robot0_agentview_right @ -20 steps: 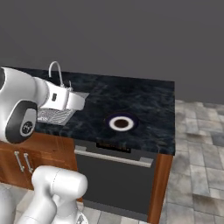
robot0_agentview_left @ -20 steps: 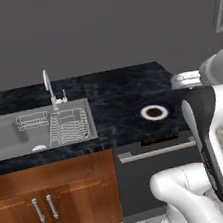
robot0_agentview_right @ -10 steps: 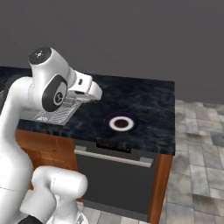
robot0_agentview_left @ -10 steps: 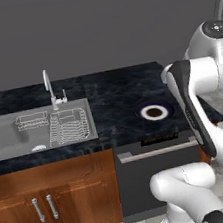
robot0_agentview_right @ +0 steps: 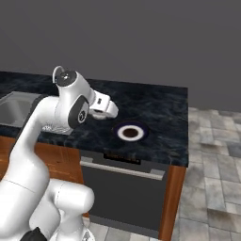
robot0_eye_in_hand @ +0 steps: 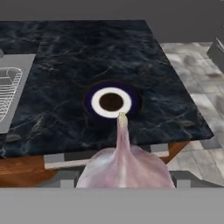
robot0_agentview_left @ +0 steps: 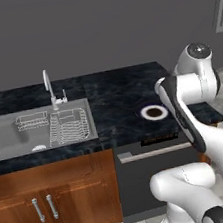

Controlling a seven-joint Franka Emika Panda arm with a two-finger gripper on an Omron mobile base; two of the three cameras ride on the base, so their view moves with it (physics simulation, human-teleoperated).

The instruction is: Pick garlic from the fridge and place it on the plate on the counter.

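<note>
- Plate sits on black counter, right of sink.
- Dish rack lies in sink.
- Tap stands behind the basin.

No writing, label, brand mark, number or sign can be read anywhere in these views. The black marbled surface carries only its stone veining. The plate shows a plain dark blue rim, a white ring and a dark centre with no print. The wooden cabinet doors and the dark appliance front below the surface are unmarked, and the thin strip along the top of that front is too small and blurred to tell whether it holds any characters. The grey wall is bare of lettering.
</note>
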